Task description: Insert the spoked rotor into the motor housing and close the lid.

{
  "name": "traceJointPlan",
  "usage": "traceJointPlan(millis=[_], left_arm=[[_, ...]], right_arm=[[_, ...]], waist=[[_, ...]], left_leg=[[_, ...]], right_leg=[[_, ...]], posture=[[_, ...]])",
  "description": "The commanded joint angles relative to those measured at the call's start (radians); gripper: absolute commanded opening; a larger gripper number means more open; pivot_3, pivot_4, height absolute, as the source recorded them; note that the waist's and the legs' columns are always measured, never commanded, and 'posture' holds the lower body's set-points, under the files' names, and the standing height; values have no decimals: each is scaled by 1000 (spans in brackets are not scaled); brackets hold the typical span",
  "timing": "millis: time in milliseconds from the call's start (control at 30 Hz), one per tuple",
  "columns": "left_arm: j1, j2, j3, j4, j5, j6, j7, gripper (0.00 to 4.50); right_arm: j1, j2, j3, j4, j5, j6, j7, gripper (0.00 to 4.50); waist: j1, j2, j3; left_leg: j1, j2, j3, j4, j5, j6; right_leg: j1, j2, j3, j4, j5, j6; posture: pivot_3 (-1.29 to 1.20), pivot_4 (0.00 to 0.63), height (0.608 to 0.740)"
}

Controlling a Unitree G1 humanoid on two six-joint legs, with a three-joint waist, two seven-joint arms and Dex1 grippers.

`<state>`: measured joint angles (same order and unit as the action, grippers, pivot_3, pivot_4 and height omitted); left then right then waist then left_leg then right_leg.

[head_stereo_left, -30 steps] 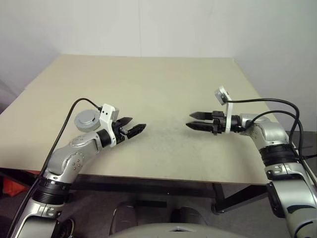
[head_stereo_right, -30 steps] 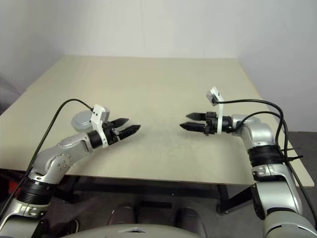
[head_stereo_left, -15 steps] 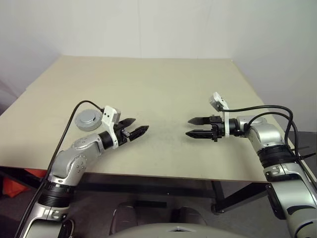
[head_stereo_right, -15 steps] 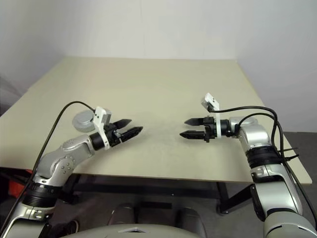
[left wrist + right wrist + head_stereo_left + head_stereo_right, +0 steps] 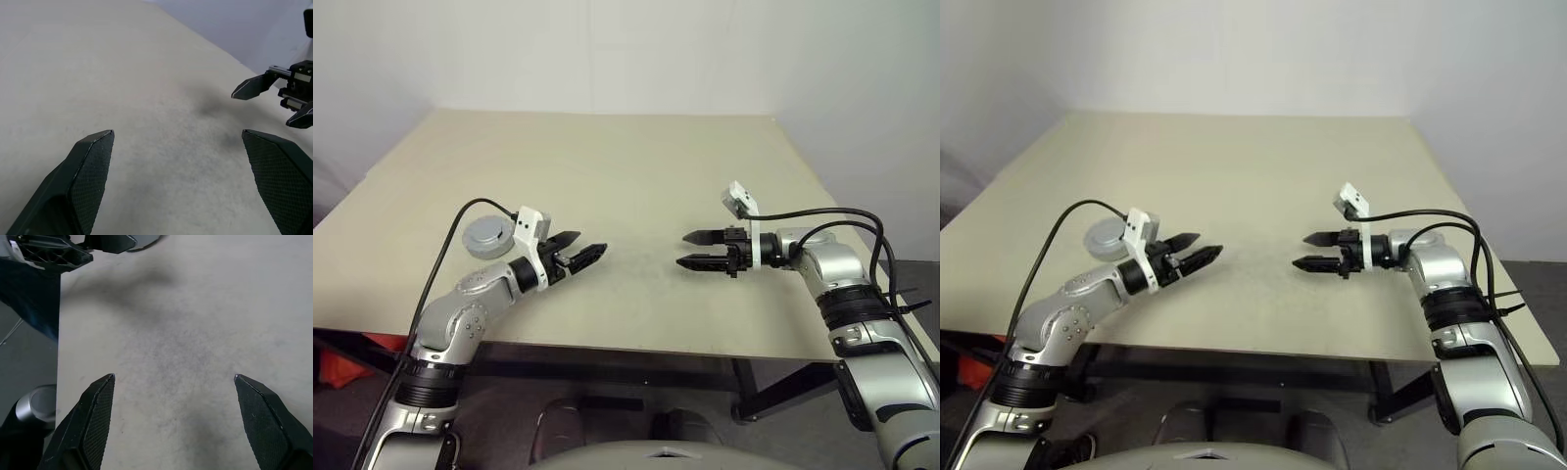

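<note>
A round grey disc with a raised centre, the lid [image 5: 487,237], lies on the table near its left front edge. Whether the motor housing and the spoked rotor sit under it I cannot tell. My left gripper [image 5: 591,243] hovers open and empty just right of the lid, pointing toward the table's middle. My right gripper [image 5: 682,249] faces it from the right, also open and empty. A stretch of bare table separates the two. The left wrist view shows the left gripper [image 5: 177,131] wide open over the tabletop. The right gripper [image 5: 174,376] stands the same way in the right wrist view.
The beige table [image 5: 626,166] has its front edge just below both grippers and its right edge beside my right arm. A black cable [image 5: 460,220] arcs over the table close to the lid. A pale wall stands behind the table.
The right gripper has rolled slightly at the wrist and eased a touch toward the middle. My left elbow has drawn in while its gripper stays put. The lid has not moved.
</note>
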<state>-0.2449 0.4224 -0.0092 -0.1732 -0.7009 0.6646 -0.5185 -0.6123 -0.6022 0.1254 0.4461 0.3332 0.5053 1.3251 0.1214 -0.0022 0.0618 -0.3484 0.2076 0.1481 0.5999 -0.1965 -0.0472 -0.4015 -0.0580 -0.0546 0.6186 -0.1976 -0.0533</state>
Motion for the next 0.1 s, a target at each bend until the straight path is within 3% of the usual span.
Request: traceJointPlan(millis=[33,100], left_arm=[[-32,-14,21,-25,5,6,0,4422],[-34,-19,24,-25,7,9,-1,4422]], right_arm=[[-21,-1,-27,-62,18,15,-9,4413],[-20,-1,-28,-69,19,21,-14,4413]], waist=[[0,0,0],[0,0,0]], left_leg=[[0,0,0,0,0,0],[0,0,0,0,0,0]], right_leg=[[0,0,0,0,0,0],[0,0,0,0,0,0]], posture=[[0,0,740],[0,0,740]])
